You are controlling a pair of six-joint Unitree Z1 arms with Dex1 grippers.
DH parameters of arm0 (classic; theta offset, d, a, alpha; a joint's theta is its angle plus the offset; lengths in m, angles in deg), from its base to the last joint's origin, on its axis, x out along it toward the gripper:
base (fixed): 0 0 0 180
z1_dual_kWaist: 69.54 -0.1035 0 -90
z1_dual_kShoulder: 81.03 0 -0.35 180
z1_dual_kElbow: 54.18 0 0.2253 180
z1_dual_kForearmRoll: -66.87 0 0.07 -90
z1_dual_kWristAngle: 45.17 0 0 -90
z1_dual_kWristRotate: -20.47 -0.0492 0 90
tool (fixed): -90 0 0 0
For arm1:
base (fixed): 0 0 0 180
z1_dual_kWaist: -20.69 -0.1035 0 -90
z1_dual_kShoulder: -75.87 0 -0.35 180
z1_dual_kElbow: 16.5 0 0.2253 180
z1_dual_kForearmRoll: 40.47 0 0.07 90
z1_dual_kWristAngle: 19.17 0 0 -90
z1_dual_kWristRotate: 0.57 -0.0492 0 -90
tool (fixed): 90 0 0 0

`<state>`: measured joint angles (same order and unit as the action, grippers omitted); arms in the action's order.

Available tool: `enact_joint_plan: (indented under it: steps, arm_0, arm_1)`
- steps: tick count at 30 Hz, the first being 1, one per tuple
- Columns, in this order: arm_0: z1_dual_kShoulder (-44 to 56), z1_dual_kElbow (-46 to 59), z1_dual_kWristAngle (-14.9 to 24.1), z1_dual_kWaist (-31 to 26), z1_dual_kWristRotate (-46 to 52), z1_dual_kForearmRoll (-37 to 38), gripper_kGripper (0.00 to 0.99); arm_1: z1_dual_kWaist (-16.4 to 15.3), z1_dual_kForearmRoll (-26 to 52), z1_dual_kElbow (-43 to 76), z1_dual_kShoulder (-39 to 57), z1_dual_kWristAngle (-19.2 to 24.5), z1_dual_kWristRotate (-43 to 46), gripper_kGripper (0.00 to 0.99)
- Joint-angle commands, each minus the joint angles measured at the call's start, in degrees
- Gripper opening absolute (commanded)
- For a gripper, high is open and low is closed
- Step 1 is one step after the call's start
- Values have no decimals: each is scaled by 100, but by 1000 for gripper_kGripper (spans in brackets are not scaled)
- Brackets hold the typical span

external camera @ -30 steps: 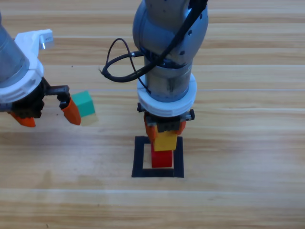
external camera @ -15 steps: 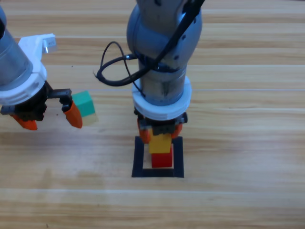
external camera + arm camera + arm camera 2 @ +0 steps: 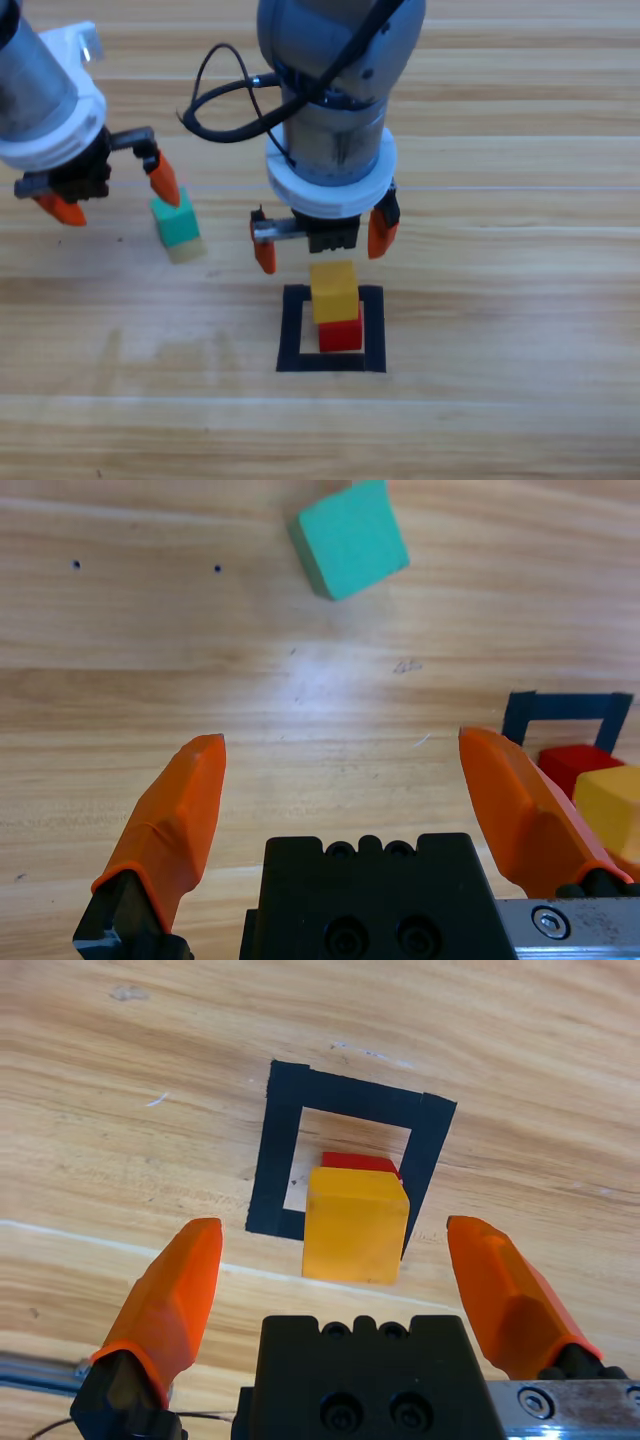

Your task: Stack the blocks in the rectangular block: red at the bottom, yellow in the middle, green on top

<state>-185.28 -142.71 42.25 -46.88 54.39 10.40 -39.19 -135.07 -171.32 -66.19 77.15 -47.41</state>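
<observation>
My right hand (image 3: 322, 237) hangs just above the stack with its orange jaws spread wide, one on either side of the yellow block (image 3: 335, 292) and touching neither it nor anything else; it holds nothing. In the right wrist view the yellow block (image 3: 355, 1223) sits squarely between the parted jaws, well clear of both.

The yellow block rests on the red block (image 3: 341, 334), and the pair stands inside the black tape rectangle (image 3: 291, 330) on the wooden surface (image 3: 500, 300). Only a sliver of red (image 3: 358, 1162) shows behind the yellow one from the wrist camera.

My left hand (image 3: 112, 195) is off to the left, jaws also wide apart and empty. In the high view its inner jaw tip comes right to the top edge of the green block (image 3: 175, 221); I cannot tell whether they touch. The left wrist view shows the green block (image 3: 350, 538) lying on the surface ahead of the jaws, not between them, with the tape rectangle (image 3: 520, 712) and the stack at the picture's right edge.

A black cable (image 3: 225, 105) loops off the right arm. The surface is pale wood planks.
</observation>
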Motion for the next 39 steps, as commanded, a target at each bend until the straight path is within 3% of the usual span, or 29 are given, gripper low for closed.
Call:
enact_joint_plan:
  steps: [1,4,9,11,15,19,23,31,39]
  arm_0:
    - [-535,-487,74,-130,325,-46,990]
    - [-808,-733,144,-130,633,-117,990]
    - [-1115,-988,197,-121,1116,-205,990]
    - [-1282,-1216,241,-121,1266,-372,990]
    - [-1564,-1603,337,-77,1459,-618,990]
    - [-1783,-1823,469,-7,1697,-750,990]
    - [-2223,-2306,584,90,1828,-1136,990]
    - [-2618,-2552,654,275,1907,-1295,986]
    - [-2882,-2544,628,292,1943,-1286,969]
  arm_1:
    - [-243,-75,200,811,124,430,990]
    - [-261,189,877,1725,326,711,990]
    - [-278,2342,4032,4028,335,1476,990]
    - [-357,2589,4709,4573,353,1748,990]
    - [-384,3256,5904,5197,71,2232,990]
    - [-375,4812,7557,5847,-517,3102,990]
    - [-375,6139,8893,6085,-597,3594,990]
    - [-384,6289,8998,5724,-737,3849,990]
    - [-384,6324,8954,5513,-526,3893,990]
